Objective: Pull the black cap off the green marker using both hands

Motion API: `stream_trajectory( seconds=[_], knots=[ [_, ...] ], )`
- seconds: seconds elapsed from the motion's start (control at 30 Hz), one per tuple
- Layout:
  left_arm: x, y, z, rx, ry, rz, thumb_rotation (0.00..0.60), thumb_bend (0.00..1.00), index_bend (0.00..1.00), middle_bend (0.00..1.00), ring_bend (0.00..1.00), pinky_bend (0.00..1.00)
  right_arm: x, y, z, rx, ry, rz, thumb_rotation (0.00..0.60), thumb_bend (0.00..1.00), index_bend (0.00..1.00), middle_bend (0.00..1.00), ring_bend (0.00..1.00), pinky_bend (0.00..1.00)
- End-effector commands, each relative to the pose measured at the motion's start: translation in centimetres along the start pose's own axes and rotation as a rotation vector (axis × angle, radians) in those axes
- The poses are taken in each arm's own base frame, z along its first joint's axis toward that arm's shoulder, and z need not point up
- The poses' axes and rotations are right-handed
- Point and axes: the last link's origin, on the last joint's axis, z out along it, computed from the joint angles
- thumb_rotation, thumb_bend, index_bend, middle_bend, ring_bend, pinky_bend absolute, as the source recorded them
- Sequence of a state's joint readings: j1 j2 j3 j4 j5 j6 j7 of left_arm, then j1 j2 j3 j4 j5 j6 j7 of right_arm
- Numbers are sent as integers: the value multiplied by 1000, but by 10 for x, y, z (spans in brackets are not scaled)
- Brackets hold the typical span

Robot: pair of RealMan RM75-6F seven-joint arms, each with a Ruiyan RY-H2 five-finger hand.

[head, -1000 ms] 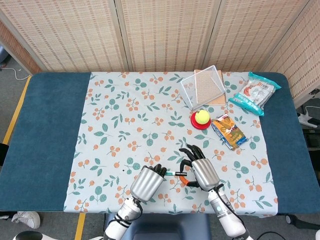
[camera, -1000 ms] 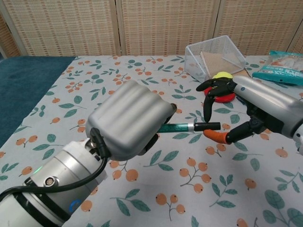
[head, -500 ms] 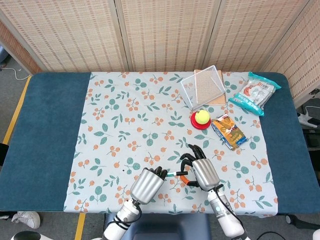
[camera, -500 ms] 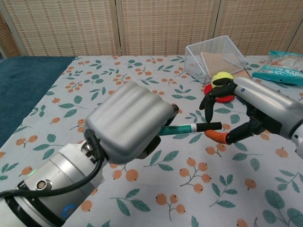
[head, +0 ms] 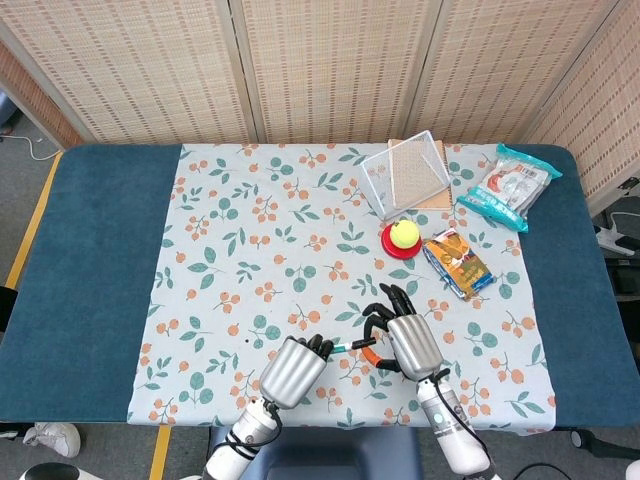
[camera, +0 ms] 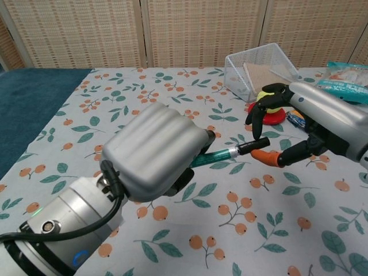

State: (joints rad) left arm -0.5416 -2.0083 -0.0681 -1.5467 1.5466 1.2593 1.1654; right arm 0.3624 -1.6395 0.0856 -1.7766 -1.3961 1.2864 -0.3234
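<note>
Green marker (camera: 215, 155): your left robot hand (camera: 158, 152) grips its barrel, offering the black cap (camera: 255, 145) to your right robot hand (camera: 305, 123), thumb and index finger pinching it.

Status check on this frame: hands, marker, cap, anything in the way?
Left hand grips green marker, barrel raised off the cloth. Right hand's thumb and index finger pinching black cap. Cap still on. Nothing blocking.
</note>
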Motion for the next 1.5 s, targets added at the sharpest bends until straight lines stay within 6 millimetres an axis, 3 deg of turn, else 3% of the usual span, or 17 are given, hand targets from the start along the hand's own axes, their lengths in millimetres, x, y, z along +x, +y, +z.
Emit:
stream_trajectory(
  seconds=[0.03,0.7,1.03,1.13,1.23,1.33,1.5],
  knots=[
    [0,1,-1,-3,-3,-2,600,661,915,1000,843,982,-3,1,-1,-4,-11,-4,600,448,1000,333,23,0],
    [3,0,-2,-9,13,-11,600,661,916,1000,844,982,1,10,1,-28,6,-21,600,453,972,335,28,0],
    [-15,-12,8,-25,26,62,600,646,913,1000,844,982,6,34,-4,-119,-27,-117,600,451,876,334,28,0],
    [-28,-19,13,-20,21,66,600,608,912,1000,844,981,6,42,-5,-140,-42,-134,600,450,736,320,18,0],
    [-41,-23,16,-14,2,38,600,581,910,1000,844,981,9,49,-5,-154,-54,-143,600,450,439,239,0,0],
    [-47,-26,17,-16,8,30,600,568,901,993,844,980,12,53,-7,-157,-63,-153,600,450,234,175,0,0],
    [-60,-32,15,-14,-20,31,600,532,806,903,829,970,22,54,-14,-148,-81,-177,600,392,33,88,0,0]
  ],
)
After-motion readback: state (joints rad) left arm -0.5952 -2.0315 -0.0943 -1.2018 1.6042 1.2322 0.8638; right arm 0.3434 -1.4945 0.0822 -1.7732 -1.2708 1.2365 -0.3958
